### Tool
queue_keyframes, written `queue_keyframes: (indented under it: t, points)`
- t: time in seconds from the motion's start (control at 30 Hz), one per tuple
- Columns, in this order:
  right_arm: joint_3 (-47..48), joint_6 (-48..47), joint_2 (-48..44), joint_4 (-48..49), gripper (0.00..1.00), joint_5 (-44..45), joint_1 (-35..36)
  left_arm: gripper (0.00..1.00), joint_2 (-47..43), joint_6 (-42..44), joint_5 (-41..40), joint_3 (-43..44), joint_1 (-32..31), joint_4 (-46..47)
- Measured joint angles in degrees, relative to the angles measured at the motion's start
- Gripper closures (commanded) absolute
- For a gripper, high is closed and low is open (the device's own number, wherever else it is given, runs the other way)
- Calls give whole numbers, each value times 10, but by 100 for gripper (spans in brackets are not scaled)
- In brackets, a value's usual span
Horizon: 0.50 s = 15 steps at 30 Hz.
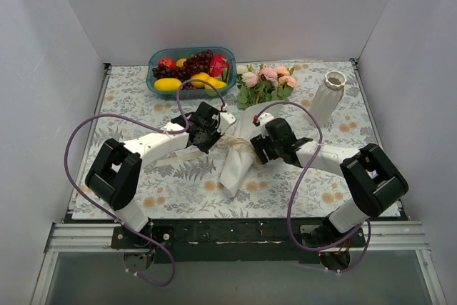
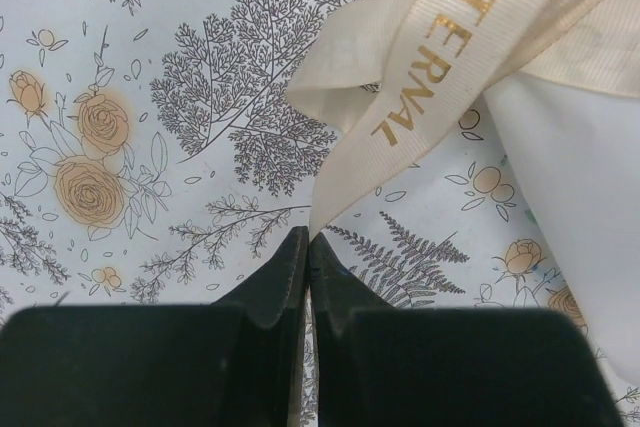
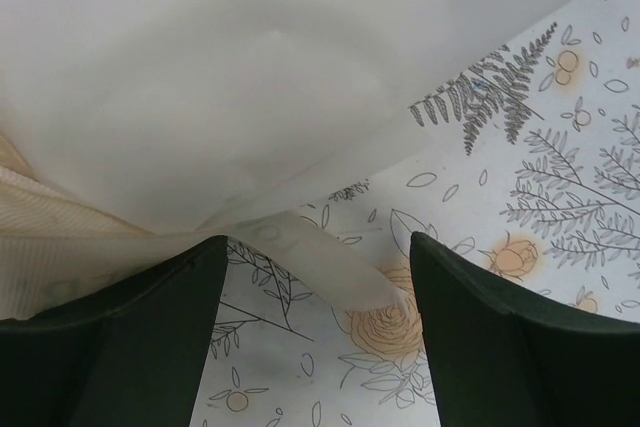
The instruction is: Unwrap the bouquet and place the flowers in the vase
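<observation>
The bouquet lies on the tablecloth: its pink, peach and cream flowers point to the back and its white paper cone to the front. A cream ribbon ties the cone's middle. My left gripper is at the ribbon's left; in the left wrist view it is shut, with a tail of the gold-lettered ribbon pinched at its tips. At the ribbon's right, my right gripper stands open over another ribbon tail, with the paper just beyond. The white ribbed vase stands upright at the back right.
A blue bowl of fruit sits at the back, left of the blooms. White walls close in the table on three sides. Purple cables loop above both arms.
</observation>
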Motion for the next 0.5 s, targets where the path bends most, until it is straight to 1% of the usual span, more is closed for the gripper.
queue_keyframes:
  t: [0.03,0.07,0.1,0.13,0.2,0.23,0.3,0.33,0.37,0.43,0.5]
  points:
    - [1,0,3,4,24,-4,0,100,0,1,0,0,0,0]
    - [2,0,7,10,29,-12,0,100,0,1,0,0,0,-1]
    - [4,1,10,13,32,-17,0,100,0,3,0,0,0,-2]
    - [6,1,13,14,40,-22,0,100,0,3,0,1,0,-2]
    - [11,6,21,16,48,-36,0,100,0,5,-1,1,0,-3]
    - [12,7,23,18,56,-40,0,100,0,5,-2,1,0,-3]
    - [13,11,27,23,66,-52,0,100,0,7,-3,1,0,-4]
    - [13,16,28,25,76,-57,0,100,0,8,-4,1,0,-3]
    - [13,19,29,26,82,-61,0,100,0,9,-5,1,0,-3]
    - [13,25,29,27,98,-69,0,100,0,10,-5,1,0,-3]
    - [12,31,28,28,99,-73,0,100,0,10,-6,1,0,-3]
